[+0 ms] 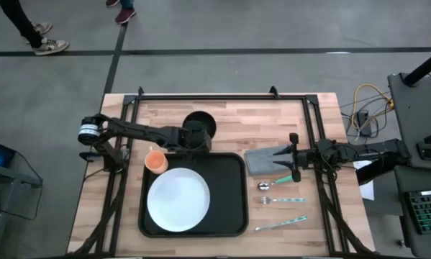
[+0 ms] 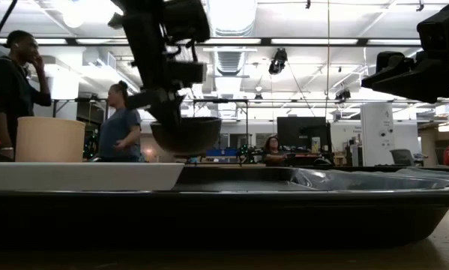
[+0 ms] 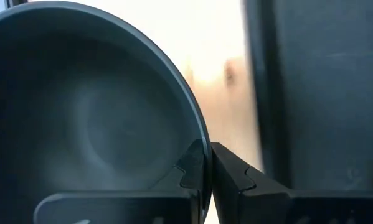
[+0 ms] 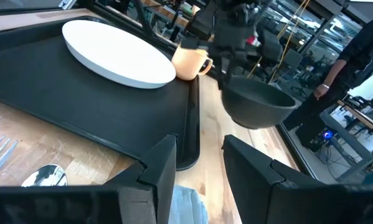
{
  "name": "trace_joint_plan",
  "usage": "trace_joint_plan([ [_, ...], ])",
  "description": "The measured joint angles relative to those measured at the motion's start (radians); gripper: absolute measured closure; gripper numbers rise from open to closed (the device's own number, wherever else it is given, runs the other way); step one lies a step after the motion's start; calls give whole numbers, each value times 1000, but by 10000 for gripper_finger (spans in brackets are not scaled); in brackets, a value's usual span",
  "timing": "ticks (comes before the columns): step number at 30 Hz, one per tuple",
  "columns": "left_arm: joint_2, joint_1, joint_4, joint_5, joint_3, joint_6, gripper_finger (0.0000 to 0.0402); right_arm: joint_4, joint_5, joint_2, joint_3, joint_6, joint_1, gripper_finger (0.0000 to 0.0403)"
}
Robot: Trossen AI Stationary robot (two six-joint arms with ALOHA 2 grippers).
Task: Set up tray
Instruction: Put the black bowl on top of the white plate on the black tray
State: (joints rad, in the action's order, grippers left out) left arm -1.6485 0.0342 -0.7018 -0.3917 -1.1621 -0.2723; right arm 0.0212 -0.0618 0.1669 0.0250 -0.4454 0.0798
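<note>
High view: I see black tray (image 1: 228,193) at table centre, white plate (image 1: 178,199) on its left half, orange cup (image 1: 155,160) at its far-left corner.

Low view: left gripper (image 2: 181,97) holds dark bowl (image 2: 185,136) aloft.

Left wrist: fingers (image 3: 233,177) pinch bowl rim.

Right wrist: right gripper (image 4: 198,163) spread, over napkin (image 4: 185,206), beside tray.

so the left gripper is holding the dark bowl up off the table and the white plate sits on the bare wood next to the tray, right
Not quite. The left gripper does hold the dark bowl up off the table, but the white plate sits on the tray, not on bare wood. The high view shows it.
</note>
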Motion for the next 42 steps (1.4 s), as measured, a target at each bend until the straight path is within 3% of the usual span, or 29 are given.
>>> trace_joint_plan([
  [11,0,-176,-99,1,-69,95,401,0,0,0,0,0,0,280],
  [26,0,-410,-200,5,-68,368,401,0,0,0,0,0,0,280],
  [42,0,-625,-200,134,-68,638,402,0,0,0,0,0,0,280],
])
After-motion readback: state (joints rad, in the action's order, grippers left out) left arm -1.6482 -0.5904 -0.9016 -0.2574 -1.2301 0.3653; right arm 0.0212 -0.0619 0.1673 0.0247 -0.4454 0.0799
